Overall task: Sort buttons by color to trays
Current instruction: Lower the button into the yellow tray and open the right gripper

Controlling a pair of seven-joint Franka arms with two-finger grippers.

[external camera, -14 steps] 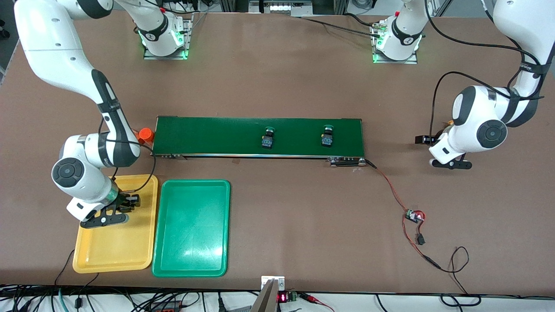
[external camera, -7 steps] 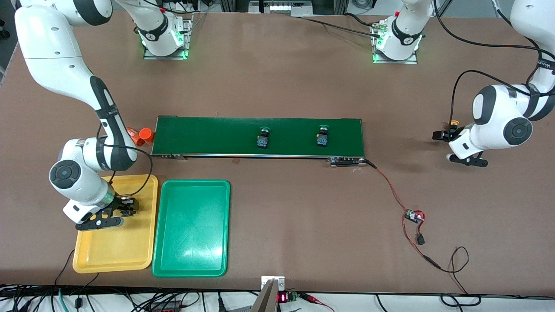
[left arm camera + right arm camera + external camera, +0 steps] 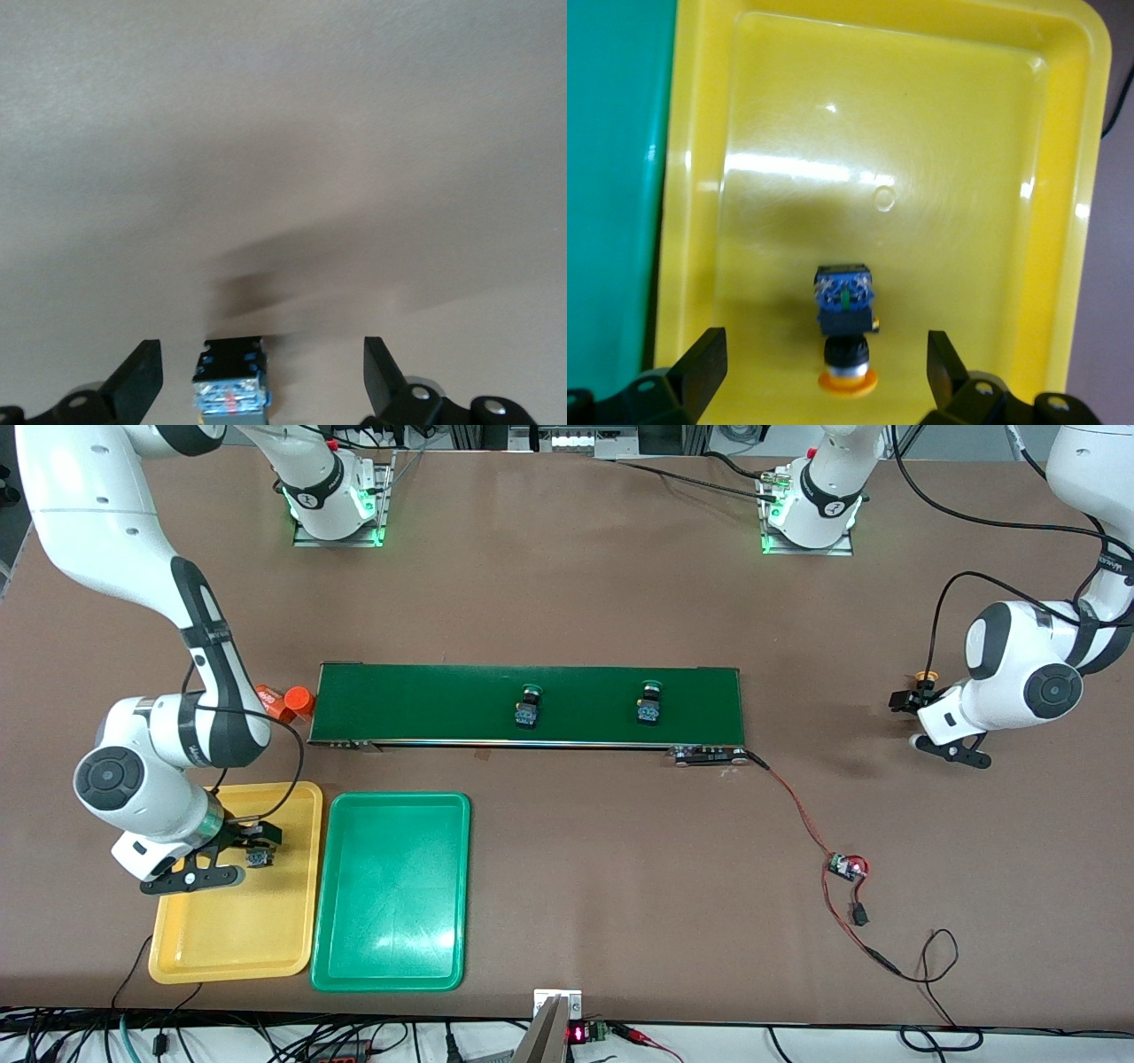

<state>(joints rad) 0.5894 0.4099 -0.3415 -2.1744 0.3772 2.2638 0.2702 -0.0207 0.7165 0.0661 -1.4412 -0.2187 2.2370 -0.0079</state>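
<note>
A yellow-orange button [image 3: 845, 333] lies on its side in the yellow tray [image 3: 921, 133], free between the fingers of my open right gripper [image 3: 824, 363]. In the front view that gripper [image 3: 232, 856] hangs low over the yellow tray [image 3: 230, 957], with the button [image 3: 259, 857] beside it. The green tray [image 3: 390, 895] lies next to the yellow one. Two green buttons [image 3: 528, 707] [image 3: 649, 704] ride the belt. My left gripper [image 3: 928, 726] is open near the left arm's end of the table, around another yellow-capped button [image 3: 925, 684]. Its black body [image 3: 230, 379] sits untouched between the fingers of that gripper [image 3: 263, 372].
The long dark-green conveyor belt [image 3: 425, 700] crosses the middle of the table. An orange cylinder [image 3: 288, 701] lies at its end toward the right arm. A small circuit board [image 3: 846, 866] with red and black wires runs from the belt's other end toward the front camera.
My right gripper opened and let the yellow-orange button drop into the yellow tray. My left arm moved toward its end of the table, over the yellow-capped button. Both green buttons rode toward the right arm's end.
</note>
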